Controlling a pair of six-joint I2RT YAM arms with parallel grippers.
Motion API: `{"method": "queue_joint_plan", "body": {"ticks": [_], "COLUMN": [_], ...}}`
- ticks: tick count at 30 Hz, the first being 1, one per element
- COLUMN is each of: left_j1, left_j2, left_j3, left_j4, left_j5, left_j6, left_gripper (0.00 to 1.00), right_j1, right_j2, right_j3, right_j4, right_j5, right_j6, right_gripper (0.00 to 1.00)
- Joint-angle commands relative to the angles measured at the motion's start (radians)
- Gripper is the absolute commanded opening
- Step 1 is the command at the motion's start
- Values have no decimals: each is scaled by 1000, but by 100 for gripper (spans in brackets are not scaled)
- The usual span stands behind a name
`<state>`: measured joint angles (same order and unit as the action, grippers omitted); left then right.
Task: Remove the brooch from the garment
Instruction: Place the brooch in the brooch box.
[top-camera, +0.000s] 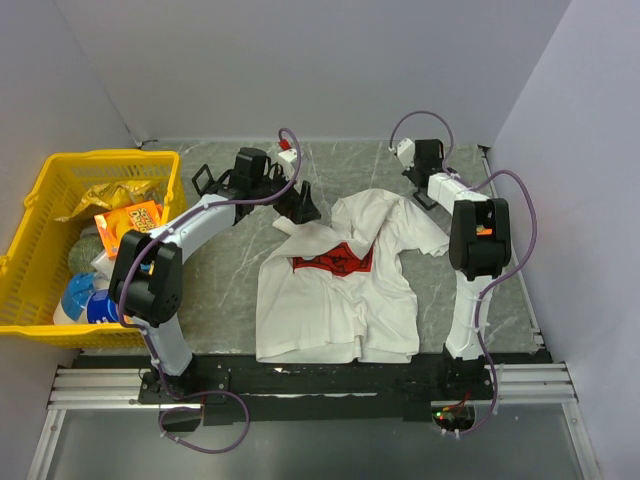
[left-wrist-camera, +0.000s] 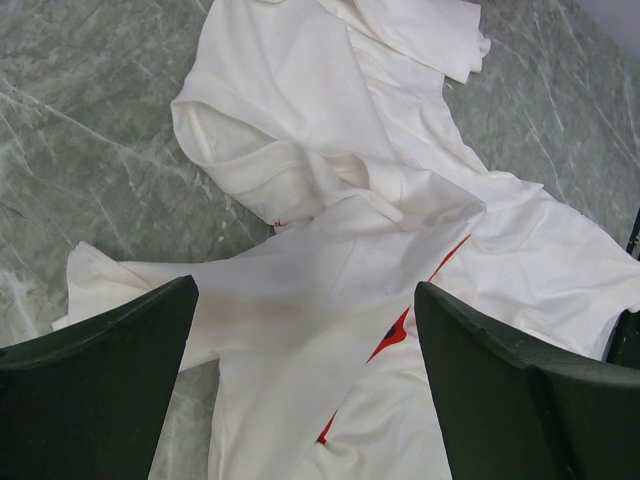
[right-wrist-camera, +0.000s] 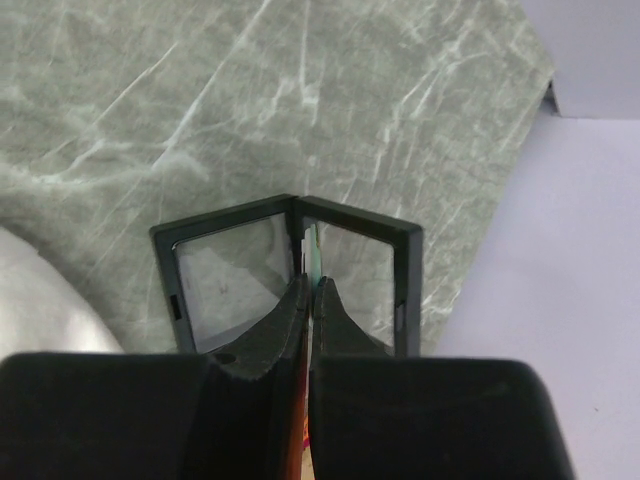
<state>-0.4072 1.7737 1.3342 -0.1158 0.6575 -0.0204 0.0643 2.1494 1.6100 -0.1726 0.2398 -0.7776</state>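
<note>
Crumpled white garment (top-camera: 310, 300) with half-hidden red print (top-camera: 335, 260), lettering illegible

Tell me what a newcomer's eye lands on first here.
The crumpled white T-shirt with a red print lies in the middle, the open left gripper above its far-left edge. A yellow plastic basket full of packets sits at the left. Far right, the shut right gripper hangs over an open black hinged case.
</note>
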Motion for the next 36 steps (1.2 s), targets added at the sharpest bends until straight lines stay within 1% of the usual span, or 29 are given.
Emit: {"method": "queue_joint_plan", "body": {"ticks": [1, 36], "left_j1": [2, 4], "left_j2": [-16, -7], "left_j3": [5, 0], "left_j4": [31, 34], "left_j5": [25, 25], "left_j6": [-12, -10], "left_gripper": [96, 96], "right_j1": [-4, -17], "right_j2": [6, 40], "right_j3": [-7, -13], "right_j4": [10, -28], "right_j5": [-20, -34], "right_j6": [23, 21], "right_gripper": [0, 0]}}
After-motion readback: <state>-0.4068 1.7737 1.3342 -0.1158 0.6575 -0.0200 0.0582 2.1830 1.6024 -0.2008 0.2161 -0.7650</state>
